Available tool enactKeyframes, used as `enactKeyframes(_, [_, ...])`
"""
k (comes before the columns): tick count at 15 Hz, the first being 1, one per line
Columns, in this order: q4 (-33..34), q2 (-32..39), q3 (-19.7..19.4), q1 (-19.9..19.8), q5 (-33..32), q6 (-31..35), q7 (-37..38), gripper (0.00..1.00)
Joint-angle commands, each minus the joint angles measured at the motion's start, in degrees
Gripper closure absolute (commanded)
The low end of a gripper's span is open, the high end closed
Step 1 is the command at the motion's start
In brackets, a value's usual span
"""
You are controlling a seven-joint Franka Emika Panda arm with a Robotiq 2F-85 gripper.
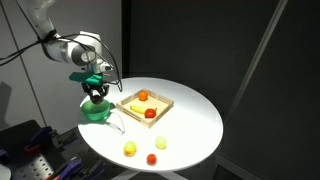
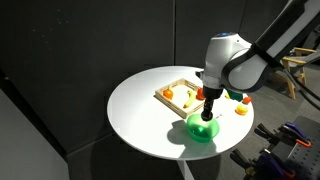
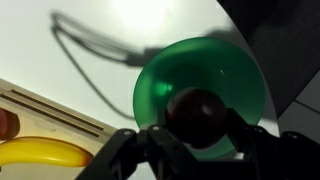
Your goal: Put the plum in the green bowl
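Observation:
In the wrist view the dark maroon plum [image 3: 196,113] sits between my gripper's fingers, right over the green bowl [image 3: 170,80], whose round rim fills the middle of the view. My gripper [image 3: 196,130] is shut on the plum. In both exterior views the gripper [image 1: 96,93] [image 2: 209,108] hangs just above the green bowl [image 1: 98,113] [image 2: 200,130] near the table's edge. The plum itself is hard to make out there.
A square wooden tray [image 1: 160,101] [image 2: 163,94] beside the bowl holds a red-orange fruit [image 1: 150,114] and a yellow fruit [image 3: 40,153]. Loose small fruits [image 1: 130,148] lie on the round white table [image 1: 195,120]. Dark curtains stand behind.

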Motion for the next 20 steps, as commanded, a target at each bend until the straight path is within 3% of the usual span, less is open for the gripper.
enactKeyframes(1, [-0.77, -0.08, -0.17, -0.02, -0.82, 1.79, -0.31, 0.14])
enactKeyframes(5, [-0.97, -0.18, -0.11, -0.07, -0.75, 1.94, -0.40, 0.00])
enactKeyframes(13, [-1.14, -1.07, 0.07, -0.22, -0.34, 0.83, -0.73, 0.00])
enactKeyframes(20, [-1.18, -4.41, -0.17, -0.51, 0.39, -5.13, -0.29, 0.00])
